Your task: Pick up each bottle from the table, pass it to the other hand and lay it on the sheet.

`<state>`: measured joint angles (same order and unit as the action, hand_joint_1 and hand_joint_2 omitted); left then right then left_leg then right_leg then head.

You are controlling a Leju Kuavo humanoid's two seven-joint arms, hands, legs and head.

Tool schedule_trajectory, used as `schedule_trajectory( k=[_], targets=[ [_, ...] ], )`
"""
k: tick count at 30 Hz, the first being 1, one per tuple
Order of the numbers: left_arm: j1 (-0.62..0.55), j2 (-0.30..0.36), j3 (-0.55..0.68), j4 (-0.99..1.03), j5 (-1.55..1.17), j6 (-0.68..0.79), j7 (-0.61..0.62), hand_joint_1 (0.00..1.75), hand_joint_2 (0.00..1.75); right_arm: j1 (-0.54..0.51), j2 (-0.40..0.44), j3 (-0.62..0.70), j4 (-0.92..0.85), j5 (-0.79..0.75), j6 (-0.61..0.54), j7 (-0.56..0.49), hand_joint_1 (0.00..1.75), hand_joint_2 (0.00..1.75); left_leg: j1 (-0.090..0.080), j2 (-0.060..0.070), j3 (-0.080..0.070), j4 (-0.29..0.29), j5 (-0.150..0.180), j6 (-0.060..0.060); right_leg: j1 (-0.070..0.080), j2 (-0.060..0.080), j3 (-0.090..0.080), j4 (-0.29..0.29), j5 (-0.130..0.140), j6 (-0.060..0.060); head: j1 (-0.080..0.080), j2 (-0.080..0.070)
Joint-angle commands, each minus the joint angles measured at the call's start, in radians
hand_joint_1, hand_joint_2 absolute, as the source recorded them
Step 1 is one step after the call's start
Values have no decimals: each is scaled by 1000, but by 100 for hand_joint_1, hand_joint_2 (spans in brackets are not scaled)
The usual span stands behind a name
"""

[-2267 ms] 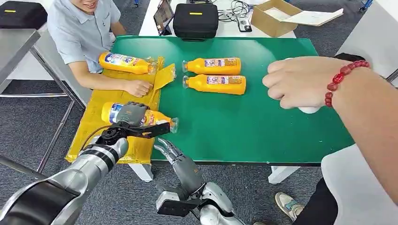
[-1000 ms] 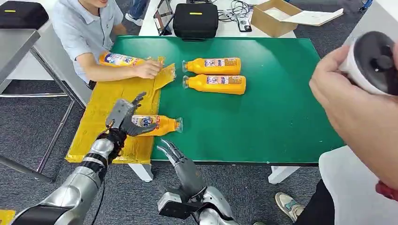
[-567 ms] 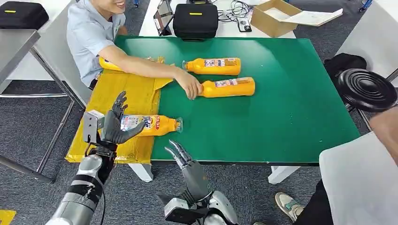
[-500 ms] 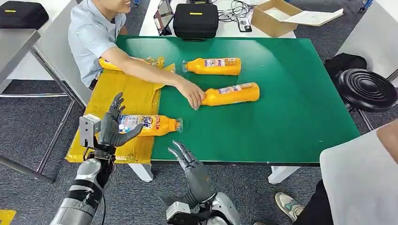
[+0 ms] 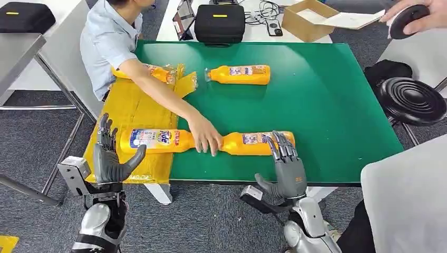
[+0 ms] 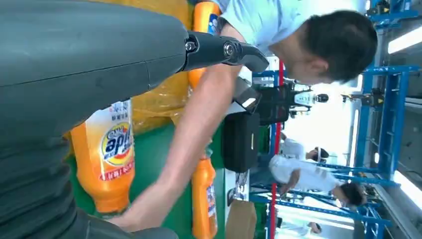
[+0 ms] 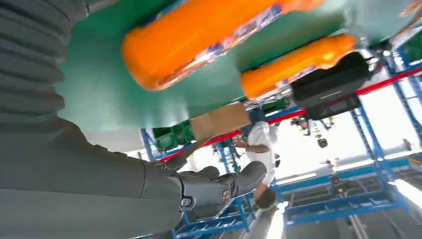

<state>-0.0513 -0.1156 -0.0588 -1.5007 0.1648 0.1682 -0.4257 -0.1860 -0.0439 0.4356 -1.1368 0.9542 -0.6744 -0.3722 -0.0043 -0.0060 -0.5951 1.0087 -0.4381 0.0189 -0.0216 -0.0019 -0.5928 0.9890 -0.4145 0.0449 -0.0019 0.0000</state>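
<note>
Our right hand [image 5: 287,166], fingers spread, reaches for the bottle [image 5: 258,143] a person's hand [image 5: 205,141] slides along the green surface [image 5: 327,105]; our left hand [image 5: 110,158] waits open beside the sheet [image 5: 132,108].

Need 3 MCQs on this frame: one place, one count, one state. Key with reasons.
1. Where does the bottle nearest the right robot hand lie?
A. On the green table near its front edge
B. On the yellow sheet
C. In the cardboard box

2. How many orange bottles show in the head view?
A. Two
B. Four
C. Six

3. What is the left robot hand doing?
A. Gripping a bottle
B. Open, holding nothing
C. Pressing the black case

Key: 1 A, it rests on the green table beside a person's hand. 2 B, two on the yellow sheet, two on the green. 3 B, fingers spread beside the sheet.
</note>
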Motion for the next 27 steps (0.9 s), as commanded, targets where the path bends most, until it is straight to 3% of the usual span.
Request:
schedule_trajectory(
  k=[1,11,19,21,27],
  targets=[
    [28,-22,-93,-42,-32,39,-12,0,175,-176,-25,-51,275,39,68,76,0,175,1,3,2,0,-1,0,1,2,2,-1,0,-1,0,0],
    [-58,-17,-169,63,-49,90,30,0,175,-379,80,-89,633,-50,216,97,0,175,1,2,2,0,0,-1,0,1,2,0,0,-2,0,0],
    [-108,-22,-232,109,-59,96,60,0,175,-442,80,-82,739,-32,239,151,0,175,0,-1,1,0,1,0,-1,-1,1,0,0,-1,0,0],
    [-120,-14,-246,124,-62,98,74,0,175,-461,84,-76,771,-30,319,166,0,175,0,0,2,0,0,0,0,-1,3,0,0,-1,0,0],
    [-140,-8,-256,141,-69,98,83,0,175,-479,79,-62,811,-5,384,247,0,175,2,0,3,0,0,-1,1,-1,4,-1,0,-3,0,0]
  ],
)
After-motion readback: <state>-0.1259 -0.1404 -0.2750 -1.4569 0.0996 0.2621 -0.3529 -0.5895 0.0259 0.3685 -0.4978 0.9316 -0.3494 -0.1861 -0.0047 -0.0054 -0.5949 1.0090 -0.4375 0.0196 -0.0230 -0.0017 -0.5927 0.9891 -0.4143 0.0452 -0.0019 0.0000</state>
